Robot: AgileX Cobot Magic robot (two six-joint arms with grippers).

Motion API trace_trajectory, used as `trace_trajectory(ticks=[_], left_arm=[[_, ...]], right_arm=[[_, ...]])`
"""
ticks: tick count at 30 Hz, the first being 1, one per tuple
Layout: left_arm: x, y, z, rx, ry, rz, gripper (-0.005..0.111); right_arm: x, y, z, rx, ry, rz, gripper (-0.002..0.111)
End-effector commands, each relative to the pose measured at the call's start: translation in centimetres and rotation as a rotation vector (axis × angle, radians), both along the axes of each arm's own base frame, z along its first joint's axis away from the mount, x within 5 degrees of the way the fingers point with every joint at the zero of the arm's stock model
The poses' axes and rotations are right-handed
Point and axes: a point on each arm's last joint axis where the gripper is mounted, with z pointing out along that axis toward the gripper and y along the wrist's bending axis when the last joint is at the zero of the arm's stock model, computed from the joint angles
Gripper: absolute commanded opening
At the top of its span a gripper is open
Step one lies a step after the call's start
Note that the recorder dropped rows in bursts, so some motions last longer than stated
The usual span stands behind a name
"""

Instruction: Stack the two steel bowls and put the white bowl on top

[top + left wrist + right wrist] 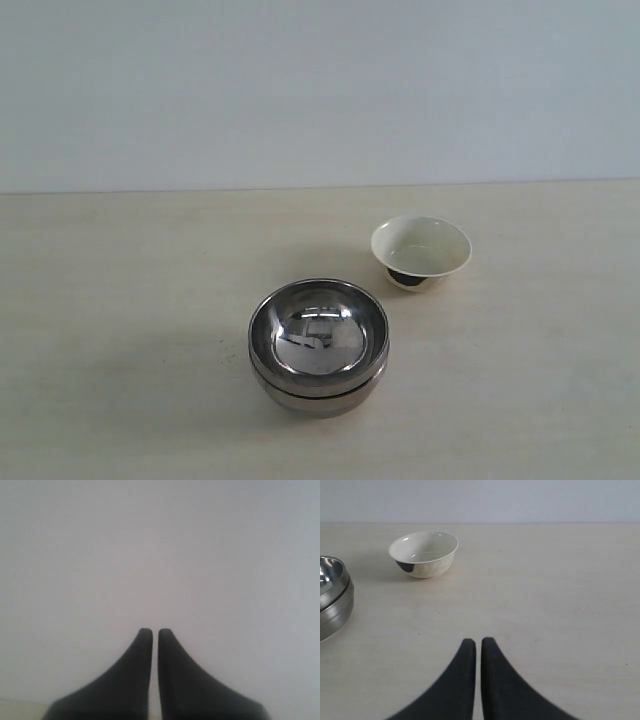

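Note:
The two steel bowls stand nested one inside the other at the table's middle front; their edge also shows in the right wrist view. The white bowl sits apart from them, behind and to the right, upright on the table, also seen as the white bowl in the right wrist view. Neither gripper shows in the exterior view. My right gripper is shut and empty, well short of the white bowl. My left gripper is shut and empty, facing a plain pale wall.
The pale wooden table runs back to a light wall. Bare tabletop lies between my right gripper and the bowls.

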Motion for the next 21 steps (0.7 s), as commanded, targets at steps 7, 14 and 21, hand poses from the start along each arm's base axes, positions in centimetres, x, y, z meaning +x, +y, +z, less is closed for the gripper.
trace_trajectory(ticks=[7, 14, 21], left_arm=[[0.2, 0.6, -0.8, -0.008, 0.039, 0.110, 0.004], [0.6, 0.9, -3.0, 0.086, 0.275, 0.187, 0.004], [0.6, 1.0, -4.4, 0.102, 0.434, 0.188, 0.004]], right_arm=[[0.0, 0.0, 0.1, -0.006, -0.010, -0.005, 0.000], [0.0, 0.0, 0.1, -0.006, -0.010, -0.005, 0.000], [0.0, 0.0, 0.1, -0.006, -0.010, -0.005, 0.000]])
